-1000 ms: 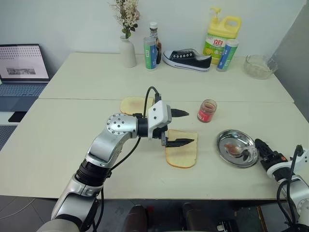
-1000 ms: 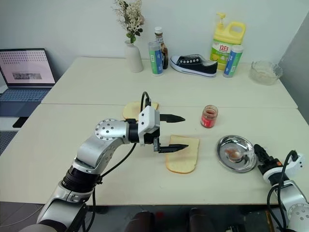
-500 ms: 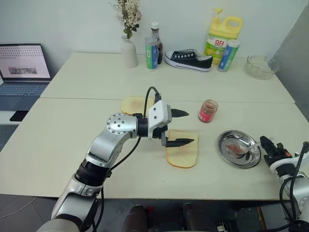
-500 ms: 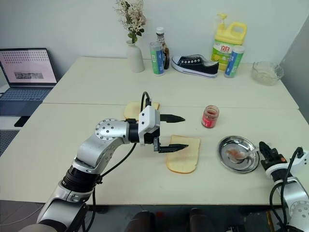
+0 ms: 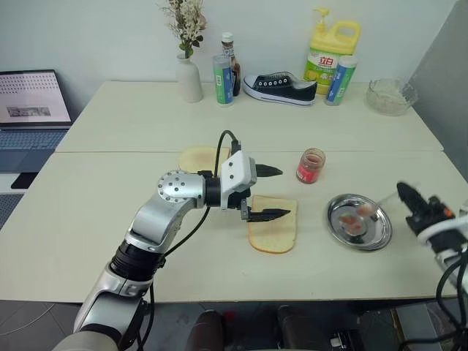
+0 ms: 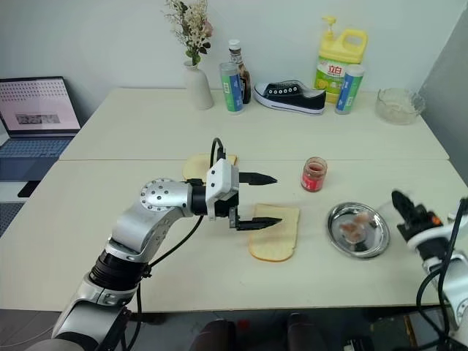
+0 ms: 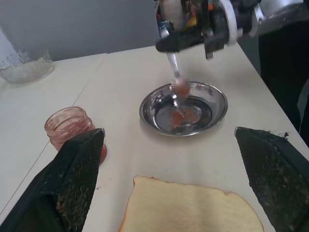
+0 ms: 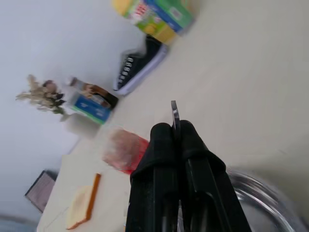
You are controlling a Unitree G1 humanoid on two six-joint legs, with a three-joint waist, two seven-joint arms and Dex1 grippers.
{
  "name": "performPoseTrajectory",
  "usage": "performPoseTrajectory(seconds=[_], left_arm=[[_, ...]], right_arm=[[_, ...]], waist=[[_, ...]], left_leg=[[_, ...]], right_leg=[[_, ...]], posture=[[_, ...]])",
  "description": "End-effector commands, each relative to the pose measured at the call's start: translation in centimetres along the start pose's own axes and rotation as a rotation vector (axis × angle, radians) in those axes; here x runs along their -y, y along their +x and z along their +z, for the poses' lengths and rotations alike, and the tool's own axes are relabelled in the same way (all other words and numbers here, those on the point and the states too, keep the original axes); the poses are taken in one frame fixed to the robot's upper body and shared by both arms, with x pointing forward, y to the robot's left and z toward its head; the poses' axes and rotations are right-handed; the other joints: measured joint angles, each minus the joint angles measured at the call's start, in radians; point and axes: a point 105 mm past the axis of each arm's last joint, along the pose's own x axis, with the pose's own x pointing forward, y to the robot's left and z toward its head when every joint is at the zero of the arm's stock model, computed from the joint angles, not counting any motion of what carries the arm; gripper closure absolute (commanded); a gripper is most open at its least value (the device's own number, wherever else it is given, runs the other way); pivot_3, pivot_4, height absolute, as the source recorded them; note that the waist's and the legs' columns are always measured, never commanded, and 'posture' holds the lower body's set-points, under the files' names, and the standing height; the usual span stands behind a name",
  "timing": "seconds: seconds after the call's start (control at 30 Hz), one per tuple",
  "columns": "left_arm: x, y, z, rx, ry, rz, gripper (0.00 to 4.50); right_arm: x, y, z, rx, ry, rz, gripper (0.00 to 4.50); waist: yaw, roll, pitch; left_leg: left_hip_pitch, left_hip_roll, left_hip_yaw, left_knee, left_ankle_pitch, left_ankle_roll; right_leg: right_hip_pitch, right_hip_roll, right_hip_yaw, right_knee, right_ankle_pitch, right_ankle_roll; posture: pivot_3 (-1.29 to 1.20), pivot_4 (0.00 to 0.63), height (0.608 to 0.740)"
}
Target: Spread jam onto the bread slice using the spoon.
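The bread slice (image 5: 272, 232), pale yellow with a tan crust, lies on the table in front of me. My left gripper (image 5: 284, 193) hovers open just over its far end, with nothing between the fingers. The jam jar (image 5: 311, 166) stands beyond the slice to the right. My right gripper (image 8: 175, 128) is shut on the spoon's handle and is raised at the table's right edge. The spoon (image 7: 175, 76) hangs from it, its red-smeared bowl just above the round steel dish (image 5: 376, 232), which also carries a smear of jam.
A smaller pale slice (image 5: 197, 156) lies behind my left arm. Along the back of the table stand a vase (image 5: 189, 80), two bottles (image 5: 223, 69), a shoe (image 5: 279, 86), a yellow detergent jug (image 5: 333, 51) and a glass bowl (image 5: 387, 96). A laptop (image 5: 33, 99) sits far left.
My right gripper has shut on the spoon's handle and risen, lifting the spoon out of the steel dish. The left arm has stayed where it was.
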Motion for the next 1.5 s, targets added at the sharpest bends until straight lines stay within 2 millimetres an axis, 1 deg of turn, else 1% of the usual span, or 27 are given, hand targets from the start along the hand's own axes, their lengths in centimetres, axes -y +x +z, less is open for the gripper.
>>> performPoseTrajectory(seconds=[0.03, 0.1, 0.2, 0.27, 0.33, 0.4, 0.47, 0.53, 0.6, 0.73, 0.87, 1.0, 1.13, 1.3, 1.4, 1.5], left_arm=[[-2.0, -1.5, 1.4, 0.022, 0.044, 0.06, 0.0], [-2.9, -1.7, 1.5, 0.023, 0.048, 0.093, 0.0], [-3.6, -1.4, 1.7, 0.045, 0.04, 0.126, 0.0], [-3.8, -0.8, 1.8, 0.065, 0.033, 0.151, 0.0], [-3.7, -0.3, 1.9, 0.088, 0.01, 0.172, 0.0], [-3.5, 0.1, 1.5, 0.099, -0.026, 0.193, 0.0], [-3.5, 0.4, 1.2, 0.099, -0.045, 0.211, 0.0], [-3.5, 0.5, 0.8, 0.099, -0.071, 0.236, 0.0], [-3.7, 0.6, 0.6, 0.101, -0.094, 0.259, 0.0], [-3.4, 0.7, 0.4, 0.086, -0.092, 0.272, 0.0], [-3.3, 0.5, 0.5, 0.082, -0.09, 0.274, 0.0], [-3.3, 0.1, 0.6, 0.068, -0.083, 0.284, 0.0], [-3.3, 0.4, 1.0, 0.073, -0.075, 0.284, 0.0], [-3.4, 0.3, 1.3, 0.074, -0.07, 0.285, 0.0], [-3.3, 0.3, 1.3, 0.075, -0.068, 0.286, 0.0], [-3.2, 0.4, 1.4, 0.076, -0.067, 0.285, 0.0]], right_arm=[[-7.0, 1.7, 2.0, 0.016, -0.097, 0.202, 4.47], [-10.4, 2.9, 3.0, 0.036, -0.139, 0.291, 4.47], [-13.3, 4.3, 3.6, 0.056, -0.15, 0.372, 4.47], [-14.2, 5.6, 3.0, 0.05, -0.214, 0.374, 4.47], [-15.0, 7.1, 2.0, 0.035, -0.32, 0.38, 4.47], [-15.3, 8.7, 0.6, 0.034, -0.483, 0.376, 4.47], [-15.0, 9.7, -0.2, 0.044, -0.588, 0.37, 4.47], [-14.3, 10.8, -0.6, 0.065, -0.629, 0.349, 4.47], [-13.7, 11.6, -0.6, 0.085, -0.667, 0.332, 4.47], [-11.6, 12.7, -0.1, 0.106, -0.725, 0.288, 4.47], [-11.0, 13.0, -0.3, 0.107, -0.769, 0.283, 4.47], [-10.3, 12.8, -1.3, 0.082, -0.771, 0.281, 4.47], [-9.2, 12.9, -2.6, 0.059, -0.809, 0.257, 4.47], [-8.0, 12.9, -3.4, 0.041, -0.851, 0.235, 4.47], [-7.0, 12.8, -3.8, 0.029, -0.873, 0.213, 4.47], [-5.9, 12.8, -4.8, -0.005, -0.888, 0.18, 4.47]], waist=[[0.001, 0.0, 0.0], [-0.003, 0.005, 0.006], [0.003, 0.005, 0.006], [0.008, 0.005, 0.006], [0.01, 0.004, 0.006], [0.01, 0.004, 0.006], [0.009, 0.004, 0.006], [0.01, 0.004, 0.006], [0.01, 0.004, 0.006], [0.01, 0.004, 0.006], [0.009, 0.004, 0.006], [0.009, 0.004, 0.006], [0.009, 0.004, 0.006], [0.008, 0.004, 0.006], [0.008, 0.004, 0.006], [0.008, 0.004, 0.006]], left_leg=[[0.0, 0.0, 0.0, 0.0, 0.0, 0.0], [0.0, 0.0, 0.001, 0.001, 0.0, 0.0], [-0.001, -0.001, 0.0, 0.001, 0.001, 0.001], [-0.002, 0.0, -0.001, 0.001, 0.001, 0.001], [-0.003, -0.001, -0.001, 0.001, 0.001, 0.001], [-0.004, -0.002, 0.0, 0.0, 0.001, 0.001], [-0.004, -0.002, 0.001, 0.0, 0.001, 0.001], [-0.004, -0.002, 0.0, 0.0, 0.001, 0.001], [-0.004, -0.002, 0.0, 0.0, 0.001, 0.001], [-0.004, -0.002, 0.001, 0.0, 0.001, 0.001], [-0.004, -0.002, 0.001, 0.0, 0.001, 0.001], [-0.004, -0.002, 0.001, 0.0, 0.001, 0.001], [-0.004, -0.002, 0.001, 0.0, 0.001, 0.001], [-0.004, -0.002, 0.001, 0.0, 0.001, 0.001], [-0.004, -0.002, 0.001, 0.0, 0.001, 0.001], [-0.004, -0.002, 0.001, 0.0, 0.001, 0.001]], right_leg=[[0.0, 0.0, 0.0, 0.0, 0.0, 0.0], [-0.001, 0.0, 0.002, 0.001, 0.0, 0.0], [-0.001, 0.0, 0.0, 0.0, 0.001, 0.001], [-0.001, 0.0, -0.001, -0.001, 0.0, 0.001], [-0.001, -0.001, -0.001, -0.001, 0.0, 0.001], [-0.002, -0.003, -0.001, -0.001, 0.002, -0.001], [-0.003, -0.004, -0.001, -0.001, 0.002, -0.002], [-0.003, -0.004, -0.002, -0.001, 0.002, -0.002], [-0.004, -0.004, -0.002, 0.0, 0.002, -0.002], [-0.004, -0.004, -0.001, 0.0, 0.002, -0.002], [-0.004, -0.004, -0.001, 0.001, 0.002, -0.002], [-0.004, -0.004, -0.001, 0.002, 0.002, -0.002], [-0.004, -0.004, -0.001, 0.002, 0.002, -0.002], [-0.004, -0.004, -0.001, 0.002, 0.002, -0.002], [-0.004, -0.004, -0.001, 0.002, 0.002, -0.002], [-0.004, -0.004, -0.001, 0.002, 0.002, -0.002]], posture=[[0.0, 0.15, 0.74], [0.0, 0.15, 0.74], [0.0, 0.15, 0.74], [0.0, 0.15, 0.74], [0.0, 0.15, 0.74], [0.0, 0.15, 0.74], [0.0, 0.15, 0.74], [0.0, 0.15, 0.74], [0.0, 0.15, 0.74], [0.0, 0.15, 0.74], [0.0, 0.15, 0.74], [0.0, 0.15, 0.74], [0.0, 0.15, 0.74], [0.0, 0.15, 0.74], [0.0, 0.15, 0.74], [0.0, 0.15, 0.74]])
